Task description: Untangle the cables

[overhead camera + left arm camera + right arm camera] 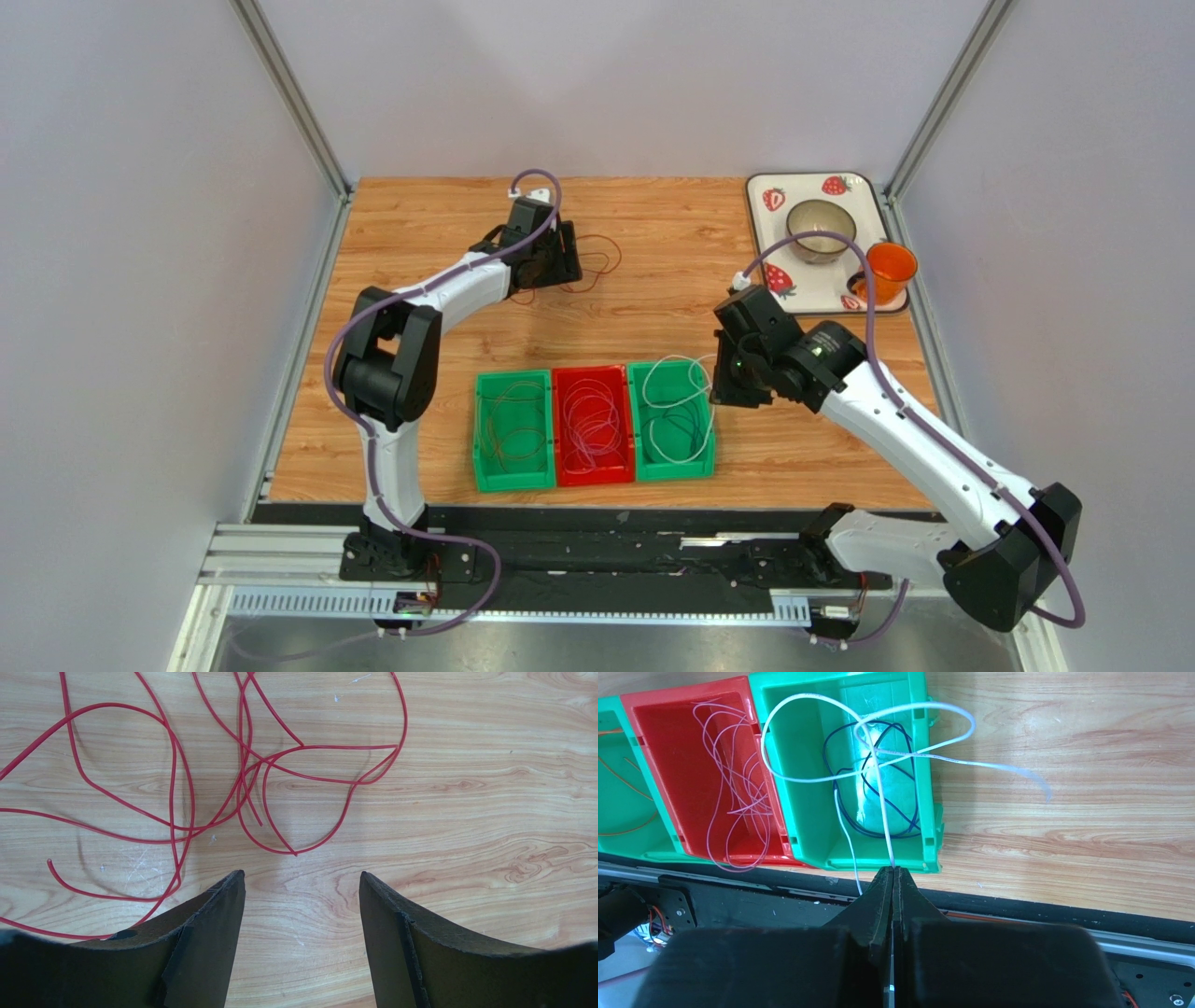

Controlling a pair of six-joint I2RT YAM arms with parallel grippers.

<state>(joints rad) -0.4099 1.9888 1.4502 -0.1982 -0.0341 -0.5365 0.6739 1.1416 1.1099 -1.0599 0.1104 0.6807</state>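
**Wooden bench: sorting tangled cables into bins**

On the bench [659,280], a red cable tangle [243,770] lies at the far side, left of centre. The left tool [302,876] is just short of it, spread and empty. The right tool [893,871], pressed together, pinches a white cable [876,777] that loops over the right green bin [922,777]. The strands look light, limp and springy, and are best pinched at a free end or an outer loop.

1. Top view: high behind the arm bases, looking down over the whole tabletop [659,280].
2. Left wrist: close above the far tabletop, facing down past the left hand [302,876] at cables [243,763].
3. Right wrist: close, tilted toward the near edge; its bins [906,862] show from the top too.
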